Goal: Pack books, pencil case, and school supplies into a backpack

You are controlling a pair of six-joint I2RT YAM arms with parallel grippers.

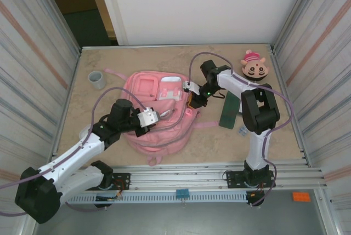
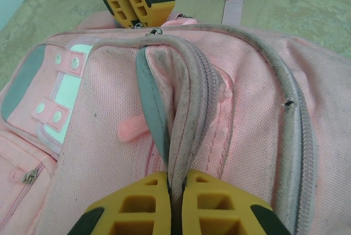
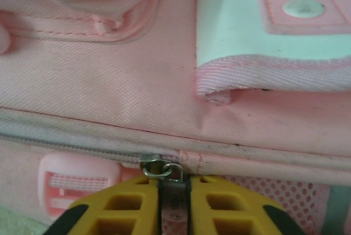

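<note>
The backpack was laid in the middle of the tabletop, the pencil case to its right. Its zipper edge was pinched by the closed left tool; the zipper pull was gripped by the right tool.

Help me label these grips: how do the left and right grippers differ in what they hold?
The left gripper pinches a grey-edged fabric fold of the backpack; the right gripper pinches its metal zipper pull. In the top view the left gripper sits over the backpack's middle, the right gripper at its right edge. Both have jaws shut.
</note>
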